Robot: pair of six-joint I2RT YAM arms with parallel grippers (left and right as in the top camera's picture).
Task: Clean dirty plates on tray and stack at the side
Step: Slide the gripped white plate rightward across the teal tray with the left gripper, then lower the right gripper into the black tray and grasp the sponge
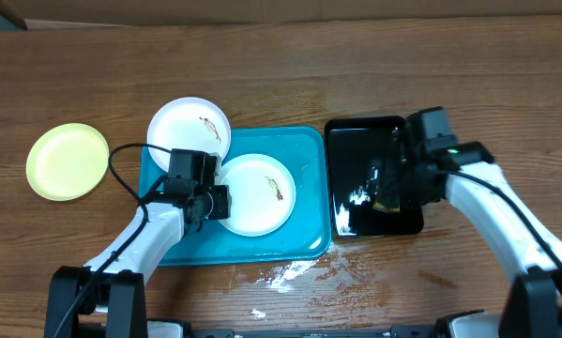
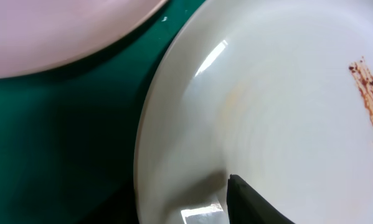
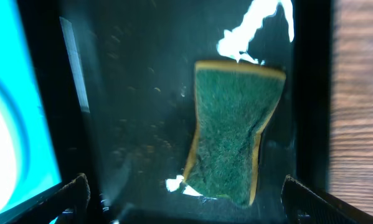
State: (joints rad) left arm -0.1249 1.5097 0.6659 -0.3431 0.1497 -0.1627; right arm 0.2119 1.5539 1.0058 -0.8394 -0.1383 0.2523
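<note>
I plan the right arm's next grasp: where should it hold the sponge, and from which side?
Grip the green sponge across its two long sides at the narrower middle, coming straight down: it lies flat in the black tray, green face up.

Your left arm (image 1: 135,235) comes in from the bottom left, and the left gripper (image 1: 213,202) sits low and points mostly down. Only one dark finger (image 2: 254,202) shows up close, but its jaws are partly open. Your right arm (image 1: 506,211) bends in from the bottom right. The right gripper (image 1: 388,183) points down, jaws wide apart, holding nothing.
</note>
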